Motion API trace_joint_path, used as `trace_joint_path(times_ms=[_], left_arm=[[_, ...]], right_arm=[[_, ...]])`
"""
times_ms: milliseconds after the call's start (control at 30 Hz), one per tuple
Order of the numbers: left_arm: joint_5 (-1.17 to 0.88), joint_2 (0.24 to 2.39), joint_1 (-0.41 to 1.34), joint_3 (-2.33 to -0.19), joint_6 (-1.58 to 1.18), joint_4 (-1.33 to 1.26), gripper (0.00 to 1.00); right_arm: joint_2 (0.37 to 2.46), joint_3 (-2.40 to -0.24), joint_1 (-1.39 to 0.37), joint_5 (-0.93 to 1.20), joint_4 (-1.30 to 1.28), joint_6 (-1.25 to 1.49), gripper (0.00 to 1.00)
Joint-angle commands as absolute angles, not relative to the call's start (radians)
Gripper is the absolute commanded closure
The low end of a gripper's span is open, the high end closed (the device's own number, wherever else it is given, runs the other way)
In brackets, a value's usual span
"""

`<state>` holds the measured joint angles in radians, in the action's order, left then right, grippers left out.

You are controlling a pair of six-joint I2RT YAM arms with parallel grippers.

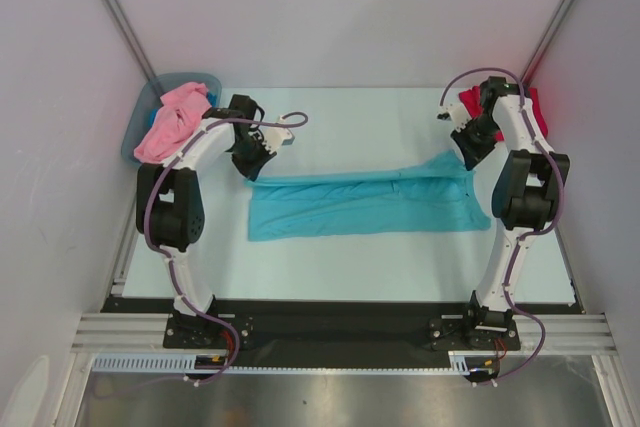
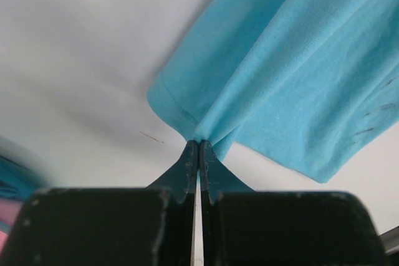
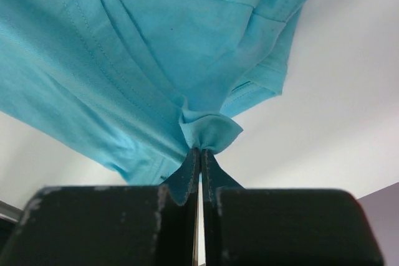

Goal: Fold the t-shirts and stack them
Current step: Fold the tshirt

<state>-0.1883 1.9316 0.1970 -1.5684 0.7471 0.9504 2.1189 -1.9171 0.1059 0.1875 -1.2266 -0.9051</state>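
A teal t-shirt [image 1: 360, 205] stretches across the middle of the table, folded lengthwise. My left gripper [image 1: 252, 165] is shut on its left corner, and in the left wrist view the cloth [image 2: 274, 73] fans out from the pinched fingertips [image 2: 199, 144]. My right gripper [image 1: 468, 157] is shut on the shirt's right end, where a small tuft of cloth [image 3: 209, 130] bunches just above the closed tips. A pink t-shirt [image 1: 170, 125] hangs over the bin at the back left. A red t-shirt [image 1: 528, 107] lies at the back right, partly hidden behind the right arm.
A grey-blue plastic bin [image 1: 150, 107] sits in the back left corner against the wall. White walls enclose the table on three sides. A black strip [image 1: 330, 322] with the arm bases runs along the near edge.
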Motion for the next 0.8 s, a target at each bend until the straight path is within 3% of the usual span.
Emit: trace_joint_path(times_ms=[0,767], left_arm=[[-0.181,1.871,0.184,-1.609,0.793,0.999,1.00],[-0.227,1.899,0.199,-1.623,0.848,1.121,1.00]], right_arm=[[2.056,-1.945,0.127,0.124,-1.273,-0.948,1.00],[2.059,-1.878,0.109,0.087,-1.345,-1.002,1.00]])
